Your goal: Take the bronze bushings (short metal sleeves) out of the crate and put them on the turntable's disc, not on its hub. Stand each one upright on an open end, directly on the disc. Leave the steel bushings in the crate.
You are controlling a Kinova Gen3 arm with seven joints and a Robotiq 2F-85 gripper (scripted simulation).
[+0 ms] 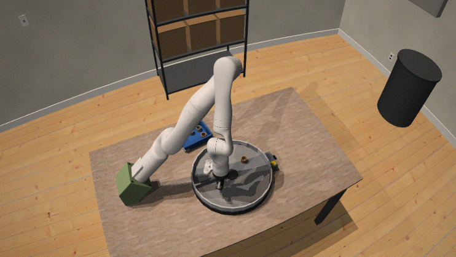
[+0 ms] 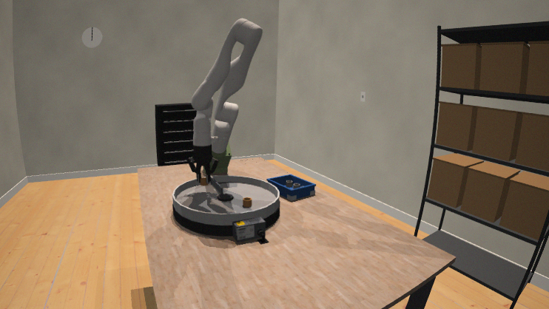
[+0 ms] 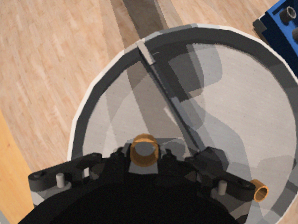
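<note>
My gripper (image 1: 219,187) (image 2: 203,180) (image 3: 144,151) is shut on a bronze bushing (image 2: 203,182) (image 3: 145,163), its open end facing the wrist camera. It holds it above the disc (image 1: 210,197) (image 2: 242,185) (image 3: 260,100), left of the hub (image 1: 233,173) (image 2: 225,197) (image 3: 214,161) in the exterior view. Another bronze bushing (image 1: 244,161) (image 2: 246,202) (image 3: 257,187) stands upright on the disc. In the blue crate (image 1: 200,144) (image 2: 303,194) (image 3: 278,31) are a bronze bushing (image 1: 203,134) and two steel bushings, one clearly visible (image 1: 198,128) (image 2: 288,184). The arm hides part of the crate in the top view.
A raised rim (image 1: 271,173) (image 2: 226,216) surrounds the disc. A dark bar (image 2: 217,185) (image 3: 170,97) runs from the rim to the hub, beside my gripper. A control box (image 1: 271,159) (image 2: 248,230) sits outside the rim.
</note>
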